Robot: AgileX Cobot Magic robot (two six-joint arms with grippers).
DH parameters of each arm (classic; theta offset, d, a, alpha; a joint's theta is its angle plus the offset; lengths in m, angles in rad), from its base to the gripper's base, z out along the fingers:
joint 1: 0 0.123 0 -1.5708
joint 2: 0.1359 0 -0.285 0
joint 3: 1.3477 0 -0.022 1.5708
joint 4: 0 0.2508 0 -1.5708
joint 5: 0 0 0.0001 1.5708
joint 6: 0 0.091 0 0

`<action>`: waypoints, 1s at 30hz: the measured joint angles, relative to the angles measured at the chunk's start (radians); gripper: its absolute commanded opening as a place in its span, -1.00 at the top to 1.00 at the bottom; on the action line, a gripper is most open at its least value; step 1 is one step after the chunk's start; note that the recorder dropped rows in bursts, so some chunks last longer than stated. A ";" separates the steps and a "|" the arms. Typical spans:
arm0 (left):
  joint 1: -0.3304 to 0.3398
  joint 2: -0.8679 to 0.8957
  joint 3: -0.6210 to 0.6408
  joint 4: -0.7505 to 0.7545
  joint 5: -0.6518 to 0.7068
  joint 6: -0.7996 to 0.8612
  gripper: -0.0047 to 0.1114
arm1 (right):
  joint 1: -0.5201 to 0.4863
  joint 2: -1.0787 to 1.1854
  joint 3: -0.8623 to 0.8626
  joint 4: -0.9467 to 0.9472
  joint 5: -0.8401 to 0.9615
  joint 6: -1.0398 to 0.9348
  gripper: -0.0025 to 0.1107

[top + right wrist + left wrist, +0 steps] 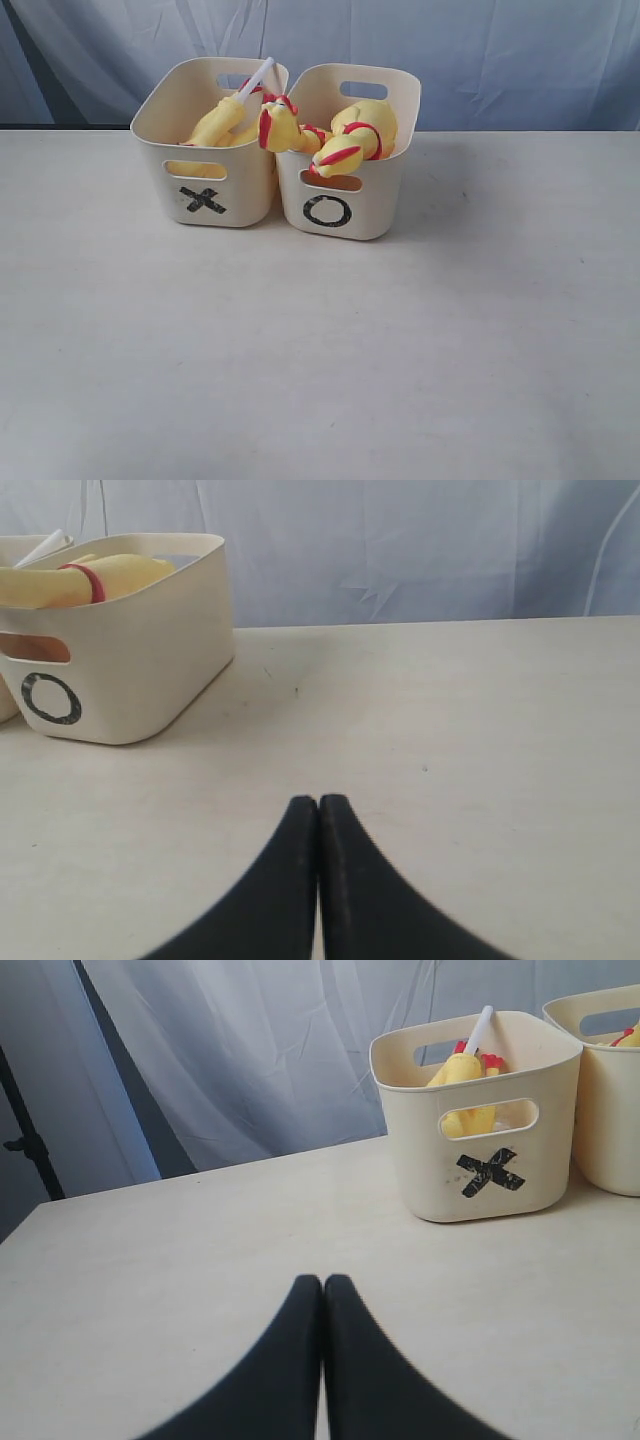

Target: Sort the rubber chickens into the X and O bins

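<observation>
Now — X bin (240, 195): rubber chickens (215, 125), white tube (255, 78) poking up.
O bin (380, 200): more inside.
Left gripper (322, 1285): pinched together — empty.
Right gripper (318, 805): pinched together, empty.

Two cream plastic tubs with rounded corners and handle slots stand just beside each other in the upper middle of the exterior view, the X bin (240, 190) on the left and the O bin (372, 205) on the right (each mark is black, on the near wall). In the X bin a yellow rubber chicken (214, 124) lies slanted, its white tube (256, 76) poking up past the rim. A red-ringed chicken (279, 128) straddles the two adjoining rims, while more curled yellow chickens (366, 124) heap above the O bin's rim.
</observation>
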 measured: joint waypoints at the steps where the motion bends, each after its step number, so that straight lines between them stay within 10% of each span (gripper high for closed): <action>1: 0.000 0.000 0.000 0.000 0.000 0.000 0.90 | 0.000 0.000 0.000 0.000 0.000 0.000 0.96; 30: 0.000 0.000 0.000 0.000 0.000 0.000 0.90 | 0.000 0.000 0.000 0.013 0.000 0.004 0.96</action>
